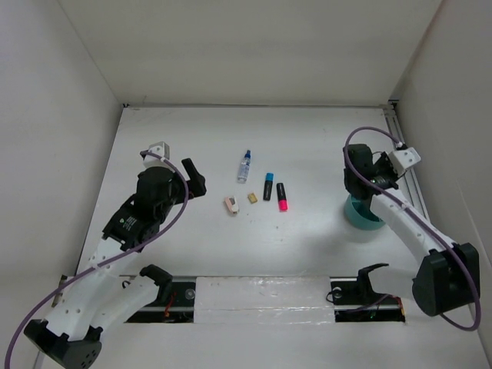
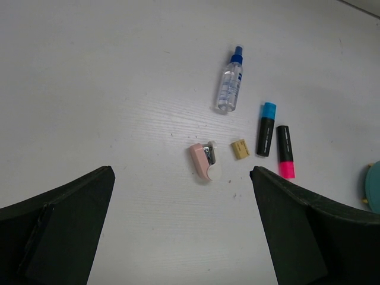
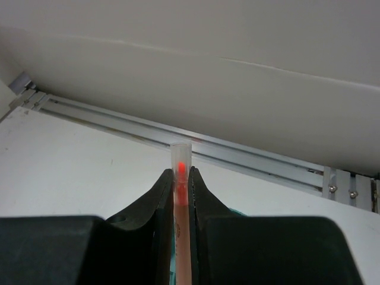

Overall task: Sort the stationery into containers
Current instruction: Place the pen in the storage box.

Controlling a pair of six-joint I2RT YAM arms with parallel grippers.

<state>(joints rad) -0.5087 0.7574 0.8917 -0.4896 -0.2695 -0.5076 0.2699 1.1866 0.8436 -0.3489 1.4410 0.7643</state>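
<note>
A bottle [image 2: 229, 83], two highlighters [image 2: 265, 129], tan eraser [image 2: 240, 148] and perhaps a pink mini stapler lie clustered.

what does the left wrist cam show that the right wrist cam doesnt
Only the left wrist view: the clear bottle, blue-black highlighter, pink-black highlighter, tan eraser and pinkish mini stapler, lying apart from one another ahead of the open left gripper.
Only the right wrist view: the right gripper shut on a thin orange-pink tube, with a metal rail and the wall behind.
Both: the white table and a sliver of the teal cup.
</note>
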